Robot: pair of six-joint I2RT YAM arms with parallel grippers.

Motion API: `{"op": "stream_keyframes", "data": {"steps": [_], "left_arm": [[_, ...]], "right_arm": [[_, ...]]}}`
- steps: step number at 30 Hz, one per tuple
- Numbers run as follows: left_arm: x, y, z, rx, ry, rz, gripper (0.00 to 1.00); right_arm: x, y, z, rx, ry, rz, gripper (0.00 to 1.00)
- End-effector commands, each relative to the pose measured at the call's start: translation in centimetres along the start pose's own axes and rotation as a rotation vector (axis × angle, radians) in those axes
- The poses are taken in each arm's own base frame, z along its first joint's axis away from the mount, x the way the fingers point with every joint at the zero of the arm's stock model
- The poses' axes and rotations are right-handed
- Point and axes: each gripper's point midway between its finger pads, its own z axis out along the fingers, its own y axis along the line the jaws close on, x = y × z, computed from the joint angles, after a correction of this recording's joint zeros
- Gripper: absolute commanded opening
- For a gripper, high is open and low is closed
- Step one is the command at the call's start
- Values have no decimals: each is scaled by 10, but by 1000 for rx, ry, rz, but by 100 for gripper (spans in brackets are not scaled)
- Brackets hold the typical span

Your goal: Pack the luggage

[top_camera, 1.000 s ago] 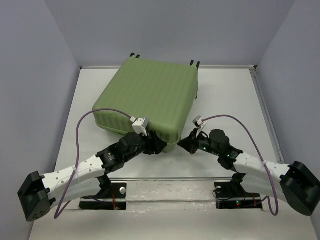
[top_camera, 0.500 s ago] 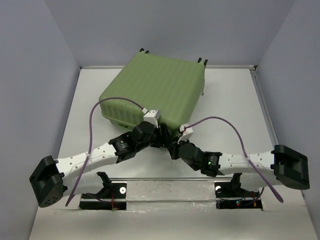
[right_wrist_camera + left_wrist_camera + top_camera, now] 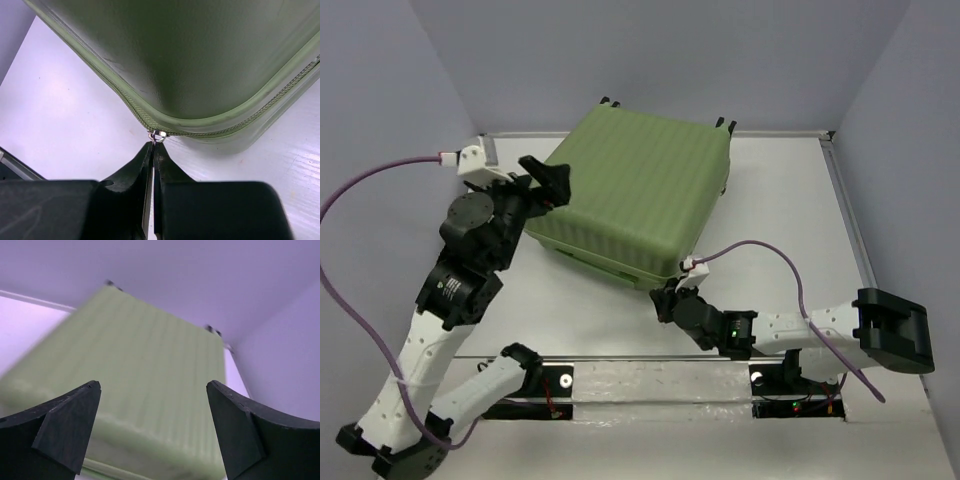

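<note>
While left fingers [image 3: 65, 425] gape empty, right fingers [image 3: 142, 167] pinch the zipper pull [image 3: 156, 134]; luggage [image 3: 640, 190] shut.

High rear overview, two wrist close-ups of the same luggage [image 3: 635, 200] (right nearest, at the zipper pull [image 3: 156, 134])

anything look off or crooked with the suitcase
The suitcase sits skewed on the table, its sides angled to the table edges. No damage or spill shows. The right gripper pinches the zipper pull at its near corner.
</note>
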Motion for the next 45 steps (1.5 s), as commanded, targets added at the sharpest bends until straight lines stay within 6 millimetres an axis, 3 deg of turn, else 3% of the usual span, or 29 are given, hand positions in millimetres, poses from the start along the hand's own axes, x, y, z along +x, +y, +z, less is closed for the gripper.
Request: {"op": "stream_keyframes", "data": {"steps": [1, 3, 4, 5, 9, 10, 14, 15, 18, 20, 22, 23, 24, 25, 26, 27, 28, 29, 31, 33, 35, 36, 37, 38, 40, 41, 42, 43, 45], "left_arm": [[-16, 105, 11, -359, 33, 173, 99], [-21, 130, 22, -374, 67, 192, 99], [-28, 160, 24, -437, 69, 174, 99], [-14, 178, 41, -466, 135, 157, 99], [-11, 197, 73, -450, 179, 110, 99], [-6, 212, 80, -464, 208, 91, 99], [10, 197, 105, -284, 286, 22, 99], [19, 182, 111, -170, 302, -7, 99], [45, 177, 116, -89, 355, -71, 99], [63, 179, 114, -84, 387, -99, 99], [98, 180, 109, -60, 428, -139, 97], [118, 181, 104, -53, 448, -177, 96], [131, 174, 102, -31, 470, -190, 95], [141, 173, 99, -22, 487, -198, 95], [164, 175, 88, -25, 528, -226, 94], [165, 172, 91, -2, 506, -231, 94], [172, 173, 88, -3, 517, -242, 94], [181, 175, 84, -5, 523, -262, 94], [189, 164, 82, 28, 539, -278, 92], [192, 145, 82, 79, 548, -273, 92], [188, 131, 80, 115, 542, -269, 92], [189, 124, 77, 143, 549, -273, 92], [187, 121, 76, 156, 546, -275, 92], [184, 115, 71, 179, 541, -272, 92], [178, 110, 67, 202, 535, -269, 91], [170, 115, 63, 189, 525, -211, 92], [162, 123, 60, 158, 512, -209, 92], [154, 120, 56, 160, 491, -186, 92], [146, 121, 54, 142, 475, -148, 92]], "right_arm": [[10, 36, -13, -124, 46, 47, 7], [13, 33, -12, -112, 57, 33, 7], [15, 31, -12, -108, 60, 30, 7], [16, 30, -13, -108, 63, 27, 7], [18, 31, -15, -127, 79, 12, 7], [19, 32, -16, -132, 84, 10, 7], [22, 29, -19, -135, 100, -1, 7], [24, 27, -19, -128, 106, -10, 7], [25, 25, -19, -116, 116, -21, 7], [27, 23, -17, -107, 121, -37, 7], [22, 32, -14, -108, 115, -44, 7], [30, 30, -8, -89, 133, -96, 7], [20, 46, -3, -101, 118, -99, 7], [19, 51, 2, -92, 121, -119, 7], [20, 52, 6, -71, 129, -162, 7], [18, 63, 16, -64, 122, -179, 7], [27, 55, 20, -38, 135, -215, 7], [14, 66, 27, -17, 103, -227, 7], [17, 67, 42, 30, 87, -280, 7], [-3, 90, 55, 44, 29, -311, 7], [8, 100, 73, 51, 34, -364, 7], [-7, 125, 81, 17, 2, -385, 7], [-6, 135, 88, -2, 0, -403, 7], [-2, 161, 98, -88, -8, -434, 7], [2, 184, 105, -175, -14, -427, 7], [-3, 184, 114, -183, -24, -404, 7], [8, 190, 115, -256, 10, -398, 7], [5, 190, 119, -291, 12, -378, 7], [4, 205, 112, -402, 9, -348, 7]]}}
